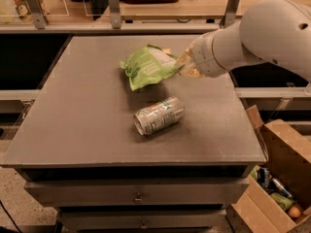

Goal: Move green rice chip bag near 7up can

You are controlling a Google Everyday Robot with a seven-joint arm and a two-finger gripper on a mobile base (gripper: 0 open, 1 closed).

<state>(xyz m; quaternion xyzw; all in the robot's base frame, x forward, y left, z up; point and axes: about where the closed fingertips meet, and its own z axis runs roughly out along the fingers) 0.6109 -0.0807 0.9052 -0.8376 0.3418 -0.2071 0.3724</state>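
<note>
The green rice chip bag is a crinkled light-green foil bag over the far middle of the grey table, with its right end raised. My gripper comes in from the right on a white arm and is shut on the bag's right edge. The 7up can lies on its side on the table, a little in front of the bag and apart from it, with its open end toward the front left.
An open cardboard box with cans and other items stands on the floor at the table's right front corner. A shelf with metal posts runs behind the table. Drawers sit under the tabletop.
</note>
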